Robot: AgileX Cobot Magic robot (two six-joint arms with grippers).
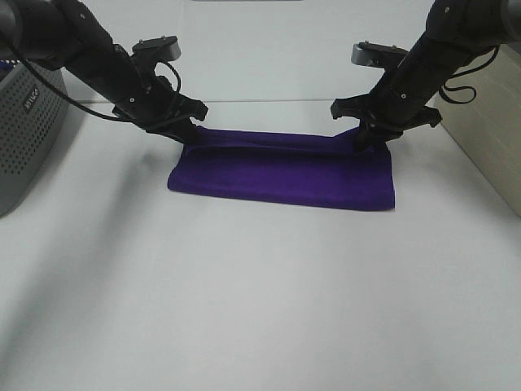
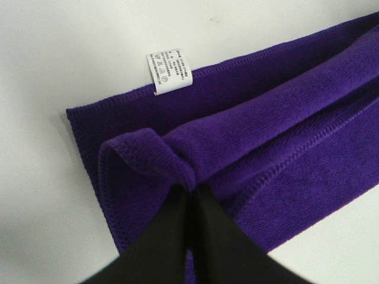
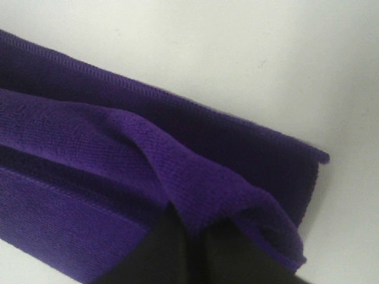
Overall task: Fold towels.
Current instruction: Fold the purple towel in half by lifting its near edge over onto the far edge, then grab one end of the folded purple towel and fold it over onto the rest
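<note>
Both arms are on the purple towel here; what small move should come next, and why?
Probably open both grippers and let go of the towel. The left gripper and right gripper each pinch a back end of the towel, and the held layer is already over the rest of it.

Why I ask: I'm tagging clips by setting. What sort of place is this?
Likely a robotics lab or test bench, not a home: a plain white table, the left arm's fingers and the right arm's fingers pinching a purple towel, and a grey perforated box at the side.
</note>
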